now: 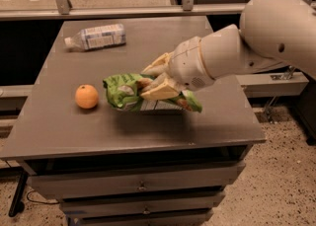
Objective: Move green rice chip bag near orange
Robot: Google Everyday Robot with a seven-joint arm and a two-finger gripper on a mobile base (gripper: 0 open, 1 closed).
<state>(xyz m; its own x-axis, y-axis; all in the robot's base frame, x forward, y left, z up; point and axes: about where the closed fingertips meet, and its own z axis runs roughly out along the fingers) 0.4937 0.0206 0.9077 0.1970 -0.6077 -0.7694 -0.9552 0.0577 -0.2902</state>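
The green rice chip bag (122,91) is a crinkly light-green pouch held just above the grey table (74,131), its left end a short way right of the orange. The orange (87,96) is small and round and sits on the table at the left. My gripper (153,81) reaches in from the right on a white arm and is shut on the bag's middle, with cream fingers (159,91) above and below it. The bag's right end sticks out under the wrist.
A clear plastic bottle (96,37) with a white-blue label lies on its side at the table's back left. Drawers (140,186) run below the table's front edge. A metal rail and glass stand behind the table.
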